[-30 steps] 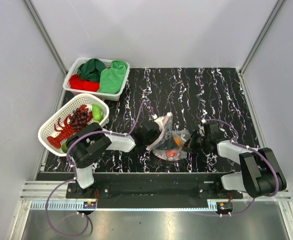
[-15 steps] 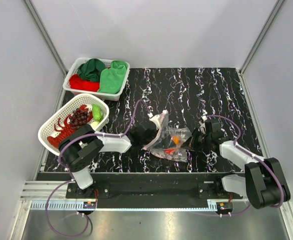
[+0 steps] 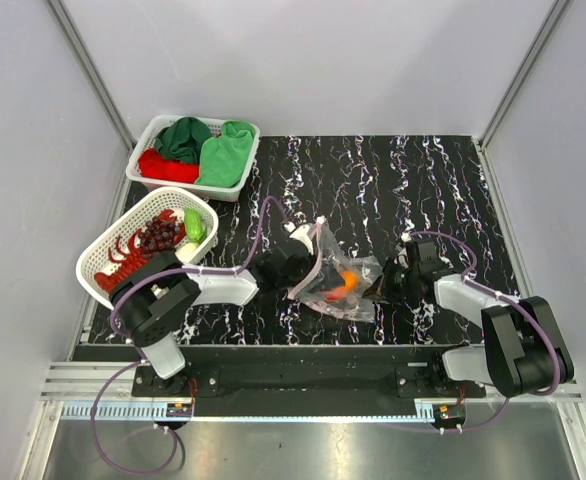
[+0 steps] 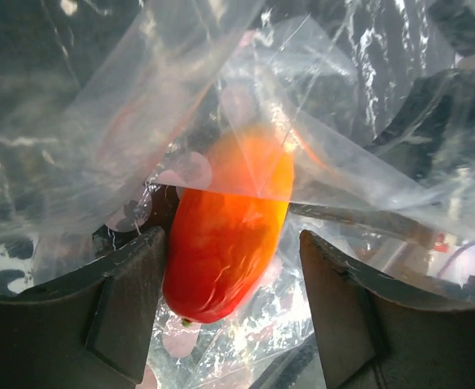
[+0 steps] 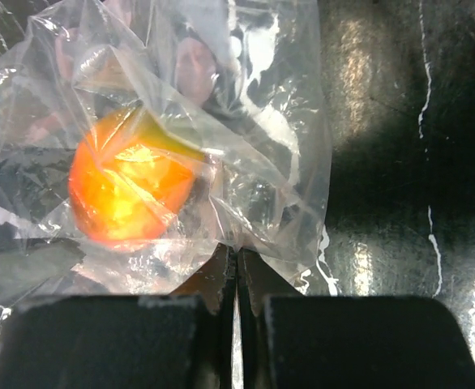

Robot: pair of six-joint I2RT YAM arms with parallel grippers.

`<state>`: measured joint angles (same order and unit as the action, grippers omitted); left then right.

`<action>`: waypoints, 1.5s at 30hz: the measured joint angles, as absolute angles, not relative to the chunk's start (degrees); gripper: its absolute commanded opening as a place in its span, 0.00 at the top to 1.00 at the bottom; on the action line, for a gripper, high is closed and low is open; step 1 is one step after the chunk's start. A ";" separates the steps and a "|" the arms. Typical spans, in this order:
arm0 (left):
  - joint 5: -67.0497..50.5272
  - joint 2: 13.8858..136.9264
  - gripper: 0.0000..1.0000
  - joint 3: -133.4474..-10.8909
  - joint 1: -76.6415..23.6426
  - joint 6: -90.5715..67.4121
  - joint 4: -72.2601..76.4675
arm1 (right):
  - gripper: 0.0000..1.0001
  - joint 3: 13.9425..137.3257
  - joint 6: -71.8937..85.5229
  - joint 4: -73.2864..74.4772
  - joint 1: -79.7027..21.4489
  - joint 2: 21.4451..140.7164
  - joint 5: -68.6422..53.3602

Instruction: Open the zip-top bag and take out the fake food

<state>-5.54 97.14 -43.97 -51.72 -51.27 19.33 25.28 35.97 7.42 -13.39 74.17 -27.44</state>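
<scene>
The clear zip-top bag lies crumpled on the black marbled table between my two grippers, its pink zip strip at its left end. One orange-red fruit is in it. My left gripper is at the bag's left end, open. In the left wrist view the fruit lies between my two fingers, with plastic film around it. My right gripper is shut on the bag's right edge. In the right wrist view its jaws pinch the film, with the fruit just beyond.
A white basket at the left holds a red lobster, dark grapes and a green piece. A second white basket behind it holds green and red cloths. White walls and metal rails surround the table.
The bag has been pulled and reshaped between the grippers, and the fruit has shifted a little away from the near edge. My left gripper has turned in toward the bag's left end.
</scene>
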 measured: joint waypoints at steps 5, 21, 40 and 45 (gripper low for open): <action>-5.69 98.83 0.32 -45.93 -51.31 -49.84 18.50 | 1.00 26.22 35.33 7.60 -13.39 76.51 -27.42; -9.98 105.43 0.82 -52.80 -51.05 -42.52 16.05 | 1.00 28.71 33.87 8.62 -13.39 78.13 -26.61; 7.42 70.78 1.00 -48.88 -51.11 -38.89 -6.48 | 1.00 31.77 33.58 12.08 -11.55 76.05 -21.39; 10.46 61.01 1.00 -47.42 -50.81 -37.23 -16.58 | 1.00 33.26 33.06 12.14 -10.66 76.36 -21.04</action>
<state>10.46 61.01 -47.42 -50.81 -37.23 -16.58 33.26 33.06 12.14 -10.66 76.36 -21.04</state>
